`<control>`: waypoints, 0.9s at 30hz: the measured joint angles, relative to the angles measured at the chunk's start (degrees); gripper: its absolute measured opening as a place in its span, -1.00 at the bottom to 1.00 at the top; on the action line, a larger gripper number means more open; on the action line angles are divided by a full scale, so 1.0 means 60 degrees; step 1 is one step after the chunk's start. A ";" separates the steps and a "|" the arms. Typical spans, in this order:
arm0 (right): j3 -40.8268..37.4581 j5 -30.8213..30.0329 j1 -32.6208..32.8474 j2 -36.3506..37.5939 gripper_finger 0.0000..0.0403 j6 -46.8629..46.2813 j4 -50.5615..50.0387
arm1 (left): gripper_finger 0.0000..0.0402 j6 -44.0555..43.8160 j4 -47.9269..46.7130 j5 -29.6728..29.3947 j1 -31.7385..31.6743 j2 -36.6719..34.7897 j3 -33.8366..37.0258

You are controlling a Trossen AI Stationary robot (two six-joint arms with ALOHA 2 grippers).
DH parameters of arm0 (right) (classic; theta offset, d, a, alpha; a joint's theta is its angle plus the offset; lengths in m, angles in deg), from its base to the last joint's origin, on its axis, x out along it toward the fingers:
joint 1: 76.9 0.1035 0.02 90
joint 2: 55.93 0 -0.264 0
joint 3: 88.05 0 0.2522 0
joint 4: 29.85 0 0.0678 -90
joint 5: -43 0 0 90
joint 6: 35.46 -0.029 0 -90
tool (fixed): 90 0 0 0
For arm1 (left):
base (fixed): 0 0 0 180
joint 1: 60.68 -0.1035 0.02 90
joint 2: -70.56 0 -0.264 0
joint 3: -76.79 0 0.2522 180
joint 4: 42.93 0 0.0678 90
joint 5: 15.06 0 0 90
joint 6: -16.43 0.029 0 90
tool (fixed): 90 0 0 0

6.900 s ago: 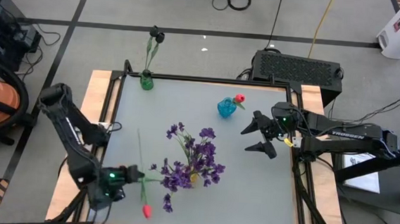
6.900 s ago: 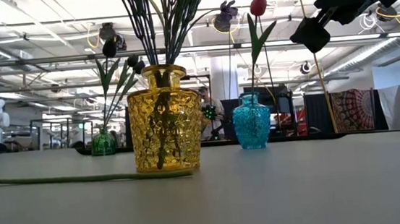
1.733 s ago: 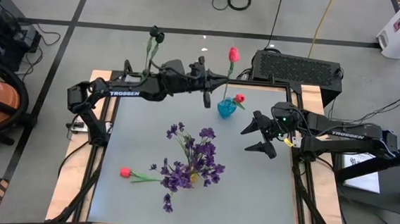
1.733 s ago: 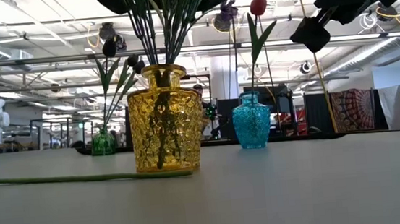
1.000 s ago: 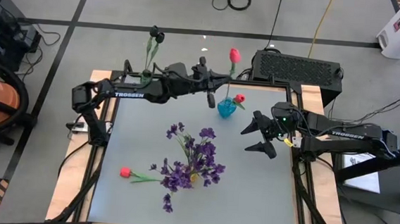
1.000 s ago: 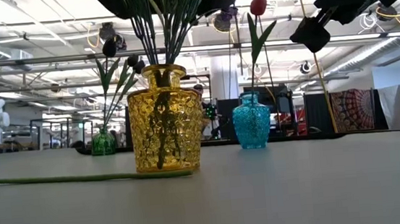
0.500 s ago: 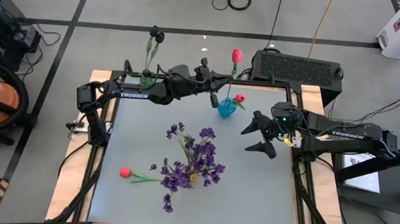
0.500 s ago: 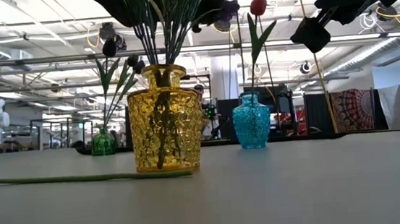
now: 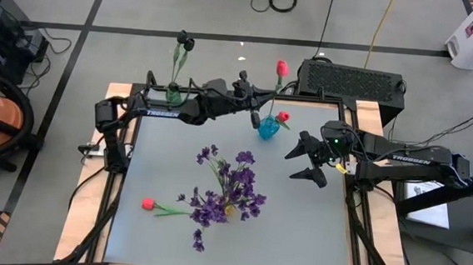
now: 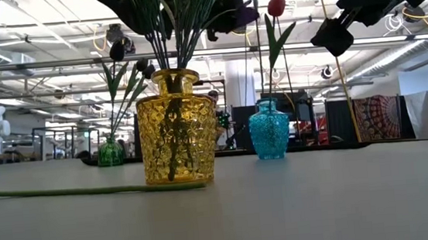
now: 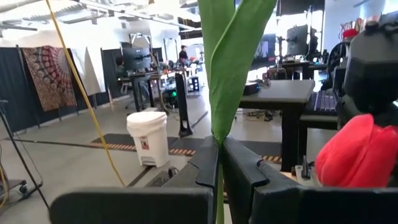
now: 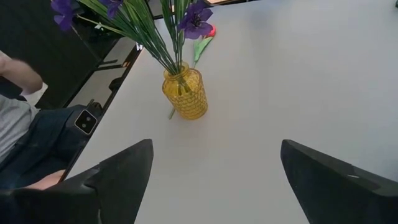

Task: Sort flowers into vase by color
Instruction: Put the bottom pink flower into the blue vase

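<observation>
My left gripper (image 9: 253, 111) (image 11: 219, 144) is shut on a red tulip (image 9: 281, 67) right over the blue vase (image 9: 267, 128), which stands near the far edge with one red tulip (image 9: 283, 117) in it. A second loose red tulip (image 9: 149, 203) lies flat near the table's left edge. The yellow vase (image 10: 177, 128) holds the purple sprays (image 9: 229, 187). The green vase (image 9: 173, 95) at the far left holds black-headed blooms (image 9: 183, 38). My right gripper (image 9: 305, 160) (image 12: 214, 158) hovers open at the table's right side. My left gripper pinches the tulip's green stem (image 11: 217, 163) between its two fingers, just below the leaf (image 11: 229, 68). The fingers lie across the stem. The tulip is lifted clear and stands roughly upright, its red head (image 9: 281, 67) above the gripper.
The grey table has open room along its right half and near edge (image 9: 296, 237). The three vases stand apart from each other. A black box (image 9: 350, 79) sits beyond the far edge. A person's sleeve and legs (image 12: 25, 124) show beside the table in the right wrist view.
My left arm has reached up and a long way toward the table's far edge, carrying the held tulip closer to the blue vase. The right arm has kept still.
</observation>
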 joint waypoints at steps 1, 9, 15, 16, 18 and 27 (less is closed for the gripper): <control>0.0000 0.0000 0.0000 -0.0002 0.71 -0.0002 0.0002 | -0.91 0.0000 -0.0002 0.0000 0.0000 0.0000 0.0000; 0.0000 0.0000 0.0000 -0.0002 0.71 0.0000 0.0002 | -0.91 -0.0007 -0.0154 0.0000 0.0003 0.0080 0.0000; 0.0000 0.0000 0.0000 -0.0002 0.71 -0.0004 0.0002 | -0.91 -0.0011 -0.0266 0.0000 0.0003 0.0106 0.0000; 0.0000 0.0000 -0.0001 -0.0001 0.71 -0.0004 0.0002 | -0.91 -0.0007 -0.0333 0.0000 0.0000 0.0106 0.0000; 0.0000 0.0003 0.0000 0.0001 0.71 -0.0004 0.0002 | -0.91 -0.0010 -0.0483 0.0000 0.0000 0.0106 0.0000; 0.0000 0.0000 0.0000 -0.0002 0.71 0.0000 0.0002 | -0.91 0.0004 -0.0584 0.0000 0.0002 0.0106 0.0000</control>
